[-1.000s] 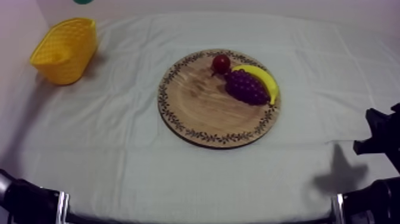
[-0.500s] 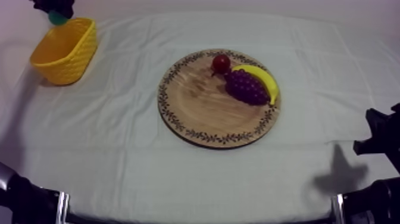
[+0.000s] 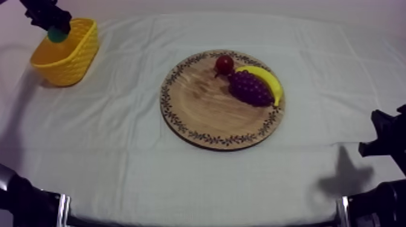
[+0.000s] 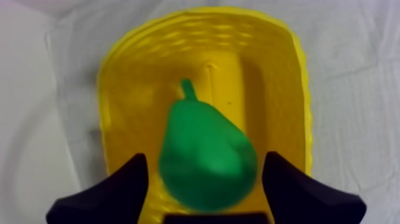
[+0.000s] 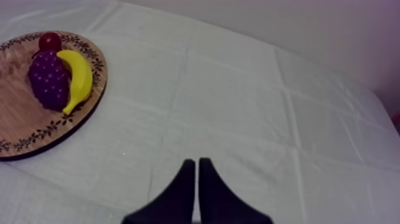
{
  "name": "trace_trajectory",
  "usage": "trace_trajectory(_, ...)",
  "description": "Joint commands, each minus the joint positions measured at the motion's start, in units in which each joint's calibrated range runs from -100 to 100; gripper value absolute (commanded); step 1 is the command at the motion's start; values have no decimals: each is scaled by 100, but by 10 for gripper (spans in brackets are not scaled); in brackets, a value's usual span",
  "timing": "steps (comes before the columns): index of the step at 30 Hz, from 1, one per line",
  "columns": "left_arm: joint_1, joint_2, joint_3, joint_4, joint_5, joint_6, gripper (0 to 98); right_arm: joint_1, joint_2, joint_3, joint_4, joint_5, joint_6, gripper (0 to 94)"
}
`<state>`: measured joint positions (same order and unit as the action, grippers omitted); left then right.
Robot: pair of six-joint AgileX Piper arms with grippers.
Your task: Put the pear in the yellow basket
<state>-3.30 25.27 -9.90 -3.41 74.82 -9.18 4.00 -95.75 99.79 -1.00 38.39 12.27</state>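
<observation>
The green pear (image 4: 207,156) hangs stem-away over the inside of the yellow basket (image 4: 294,71). It sits between the fingers of my left gripper (image 4: 205,170), with a thin strip of yellow showing on each side of it, so the jaws stand open. From above, my left gripper (image 3: 49,21) is over the basket (image 3: 67,59) at the far left, with the pear (image 3: 57,35) just below it. The wooden board (image 3: 196,111) lies mid-table. My right gripper (image 5: 193,165) is shut on nothing, well above the cloth at the right (image 3: 386,142).
On the board's far right part lie a small red fruit (image 3: 224,64), a bunch of grapes (image 3: 249,89) and a banana (image 3: 270,83). The right wrist view shows them too, on the board (image 5: 21,128). Bare cloth surrounds the board.
My left gripper came into the top view with the pear and went down over the basket. The right arm and the fruit on the board stayed put.
</observation>
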Motion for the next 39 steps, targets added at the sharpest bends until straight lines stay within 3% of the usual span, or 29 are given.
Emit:
trace_trajectory(1, -6, -236, 187, -9, -76, -5, 763, -1, -1, -1, 0, 0, 2, 3)
trace_trajectory(10, -96, -1577, 835, 89, -102, -176, 887, -1, -1, -1, 0, 0, 2, 3)
trace_trajectory(16, -154, -3542, 2157, 147, -600, -30, 800, -1, -1, -1, 0, 0, 2, 3)
trace_trajectory(25, -28, -5847, 3393, 254, -582, 140, 662, -1, -1, -1, 0, 0, 4, 3)
trace_trajectory(29, -10, -6852, 4348, 277, -1165, 253, 522, -1, -1, -1, 0, 0, 2, 3)
trace_trajectory(35, -12, -8459, 6204, 151, -2070, 443, 117, -1, -1, -1, 0, 0, 4, 3)
trace_trajectory(39, 27, -9312, 7399, 58, -2479, 501, 29, -1, -1, -1, 0, 0, 5, 3)
